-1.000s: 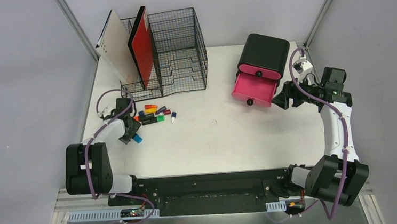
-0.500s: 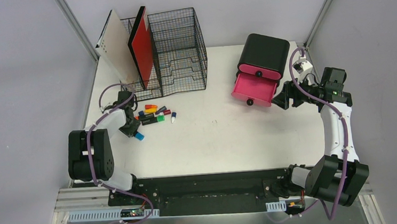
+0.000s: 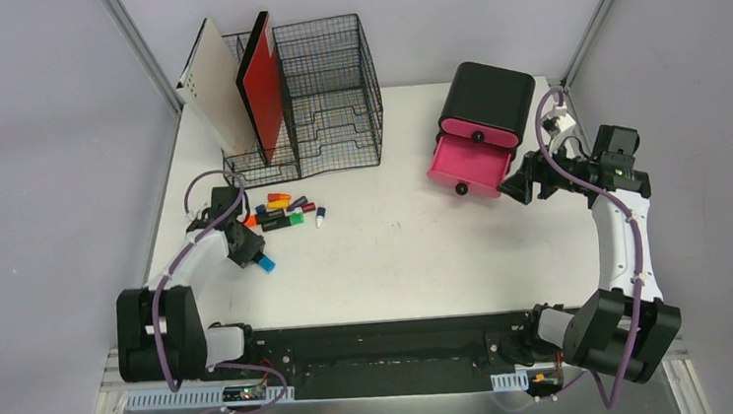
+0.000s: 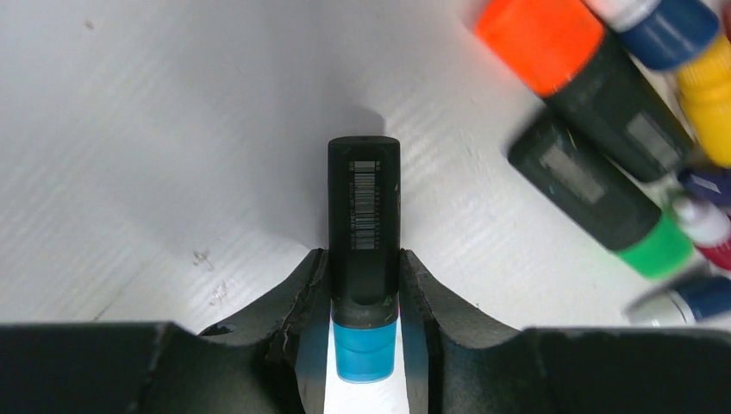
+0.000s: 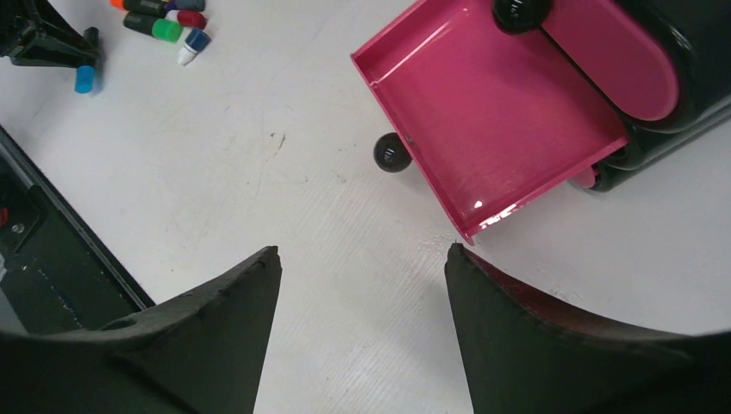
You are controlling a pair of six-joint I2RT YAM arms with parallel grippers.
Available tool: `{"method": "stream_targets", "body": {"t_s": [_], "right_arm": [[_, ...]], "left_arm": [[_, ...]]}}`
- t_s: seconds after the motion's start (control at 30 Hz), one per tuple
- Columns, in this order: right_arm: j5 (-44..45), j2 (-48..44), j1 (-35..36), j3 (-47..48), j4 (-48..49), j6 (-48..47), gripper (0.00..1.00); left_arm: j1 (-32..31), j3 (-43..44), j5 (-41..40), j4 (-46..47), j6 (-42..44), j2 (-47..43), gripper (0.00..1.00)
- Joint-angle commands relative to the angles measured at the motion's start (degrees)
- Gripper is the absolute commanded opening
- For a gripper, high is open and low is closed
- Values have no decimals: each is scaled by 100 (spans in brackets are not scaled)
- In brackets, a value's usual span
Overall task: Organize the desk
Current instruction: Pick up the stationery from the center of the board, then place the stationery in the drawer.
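On the left of the white desk [image 3: 397, 264], my left gripper [image 3: 245, 248] is shut on a black marker with a blue cap [image 3: 265, 264]. In the left wrist view the marker [image 4: 364, 198] sits between both fingers, its barcoded barrel pointing away and its cap toward the wrist, just above the desk. A pile of several coloured markers [image 3: 284, 211] lies right beside it. At the right, my right gripper [image 3: 517, 187] stands open and empty, next to the pulled-out pink drawer [image 3: 470, 164]. The right wrist view shows that drawer [image 5: 491, 112] empty.
A black wire-mesh organizer [image 3: 329, 91] stands at the back left with a red folder [image 3: 261, 87] and a white board [image 3: 215, 85] in it. The black box [image 3: 488, 98] holding the pink drawers stands at the back right. Grey walls close both sides.
My left gripper has closed on the blue-capped marker and shifted slightly toward the near edge with it. The right arm has barely moved.
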Motion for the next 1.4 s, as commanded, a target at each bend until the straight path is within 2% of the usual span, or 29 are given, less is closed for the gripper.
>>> {"method": "stream_targets", "body": {"t_s": [0.0,0.27,0.43,0.5,0.6,0.73,0.83,0.97,1.07,1.13,1.2,1.23,1.3,1.33,1.37], "right_arm": [[-817,-258,-17,-1,-59,-286,73],[-2160,-146,12,-121,-226,-358,73],[-3162,143,181,-118,-512,-481,74],[-3296,290,321,-13,-907,-836,74],[-3378,563,578,224,-1880,-1847,75],[-3416,1058,964,580,-3693,-3636,77],[-3376,1354,1158,764,-4730,-5089,80],[-3286,1436,1210,786,-4912,-5439,80],[-3238,1388,1205,832,-4868,-5391,80],[-3174,1305,1192,831,-4539,-4880,80],[-2984,1145,1179,744,-3606,-3718,80],[-2788,1011,1178,633,-2786,-2702,80],[-1870,461,1242,49,-98,365,82],[-1305,141,1278,-347,1172,1436,87],[-1109,-135,1283,-609,1664,1763,93]], "left_arm": [[21,-435,1051,572,309,-937,0],[-120,-1322,2930,1950,443,-2504,0],[-904,-1631,3365,3239,128,-3014,0],[-1471,-1734,3221,4001,-48,-3004,0],[-2353,-1700,2898,4857,-104,-2708,0],[-3374,-1323,2320,5519,54,-2057,0],[-4140,-828,1708,5677,293,-1525,0],[-4879,-322,672,5874,572,-991,0],[-5217,-16,250,6129,667,-540,0],[-5325,214,328,6311,731,-180,0],[-5414,418,570,6490,839,152,0],[-5453,541,701,6547,918,292,0],[-5515,697,886,6543,1065,560,0],[-5544,730,952,6566,1140,638,0],[-5573,746,976,6581,1219,703,0]]}}
